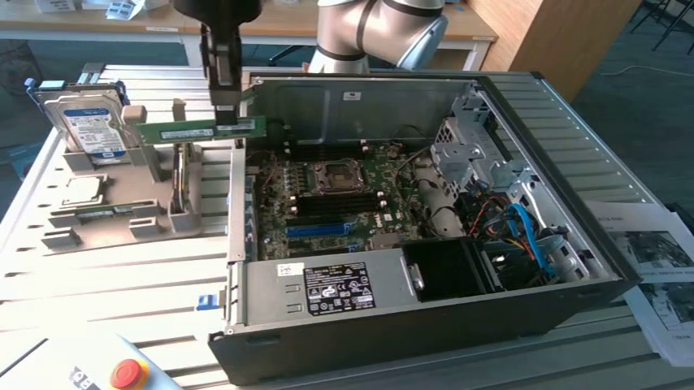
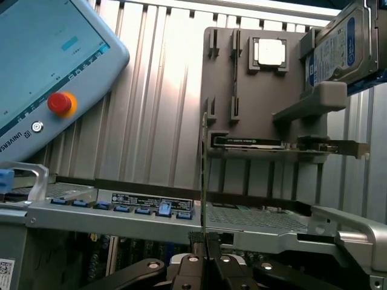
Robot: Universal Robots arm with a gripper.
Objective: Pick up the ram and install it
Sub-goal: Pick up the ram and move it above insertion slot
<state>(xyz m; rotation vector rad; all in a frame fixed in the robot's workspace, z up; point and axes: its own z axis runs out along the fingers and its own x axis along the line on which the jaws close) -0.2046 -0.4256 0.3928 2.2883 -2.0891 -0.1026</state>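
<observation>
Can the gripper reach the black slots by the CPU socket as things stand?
Probably yes. The case lies open with nothing over the black slots. The gripper, shut on the ram, hangs above the case's wall, seemingly clear of it.

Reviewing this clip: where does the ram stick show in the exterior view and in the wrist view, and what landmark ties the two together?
Exterior view: the ram hangs level in the gripper, above the grey holder, beside the open computer case.
Wrist view: the ram is edge-on, a thin strip rising from between the shut jaws, in front of the grey holder.
Shared landmark: the blue-labelled hard drive standing in the holder.
</observation>
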